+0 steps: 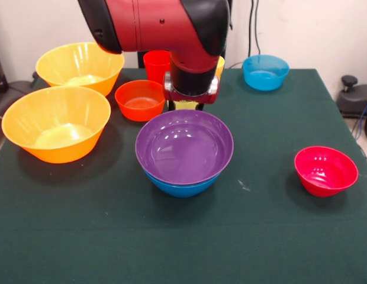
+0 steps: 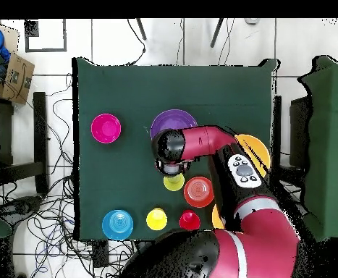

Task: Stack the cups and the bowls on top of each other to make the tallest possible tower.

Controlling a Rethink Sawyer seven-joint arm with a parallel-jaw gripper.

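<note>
We're low over the pale yellow cup (image 2: 174,182), gripper (image 1: 188,105) just behind purple bowl (image 1: 184,146) — jaws open. Tower (image 1: 182,186) sits just in front; we'd centre, then lift straight.

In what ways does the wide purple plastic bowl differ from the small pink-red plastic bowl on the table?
The wide purple plastic bowl is clearly larger than the small pink-red plastic bowl. The purple bowl is nested inside a medium blue plastic bowl, while the pink-red bowl rests alone on the green tablecloth. The purple bowl lies just in front of the robot arm; the pink-red bowl stands well apart from it. Both are glossy, round, upright and empty.
</note>
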